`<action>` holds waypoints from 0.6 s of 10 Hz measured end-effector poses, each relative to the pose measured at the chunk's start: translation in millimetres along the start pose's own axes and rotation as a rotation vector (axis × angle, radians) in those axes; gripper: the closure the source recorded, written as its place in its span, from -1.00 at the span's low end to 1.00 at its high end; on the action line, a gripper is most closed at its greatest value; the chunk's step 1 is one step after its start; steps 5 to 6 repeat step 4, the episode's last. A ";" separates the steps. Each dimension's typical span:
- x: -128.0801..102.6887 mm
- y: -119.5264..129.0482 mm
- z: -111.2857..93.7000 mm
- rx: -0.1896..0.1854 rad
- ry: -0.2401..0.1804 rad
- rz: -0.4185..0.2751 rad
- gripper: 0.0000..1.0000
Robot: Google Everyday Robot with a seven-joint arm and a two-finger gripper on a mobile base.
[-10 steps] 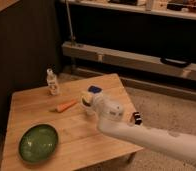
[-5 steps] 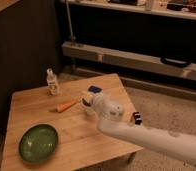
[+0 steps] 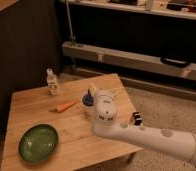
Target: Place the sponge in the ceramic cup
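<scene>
The gripper point(image 3: 97, 96) hangs up and to the right of the green bowl point(image 3: 38, 142), past the carrot point(image 3: 66, 106). I cannot tell whether it is spread or pinching, because the white wrist hides it. The blue sponge point(image 3: 87, 98) shows at its tip, right at the pale ceramic cup point(image 3: 85, 105). The gripper is tilted, not lined up to drop anything straight down. A clear bottle point(image 3: 52, 82) stands behind the bowl. The low wooden table point(image 3: 26, 107) sits on speckled floor, with dark shelving behind.

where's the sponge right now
In the camera view the sponge is near the middle of the table, right at the gripper, with the carrot just beside it.
</scene>
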 end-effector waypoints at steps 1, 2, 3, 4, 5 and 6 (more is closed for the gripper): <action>-0.1 -1.7 -0.2 0.002 0.001 0.000 -0.60; -0.2 -2.1 -0.2 0.002 0.001 0.000 -0.60; -0.2 -2.0 -0.2 0.002 0.001 0.000 -0.60; -0.2 -2.0 -0.2 0.002 0.001 0.000 -0.60; -0.2 -2.0 -0.2 0.002 0.001 0.000 -0.60; -0.2 -2.0 -0.2 0.002 0.001 0.000 -0.60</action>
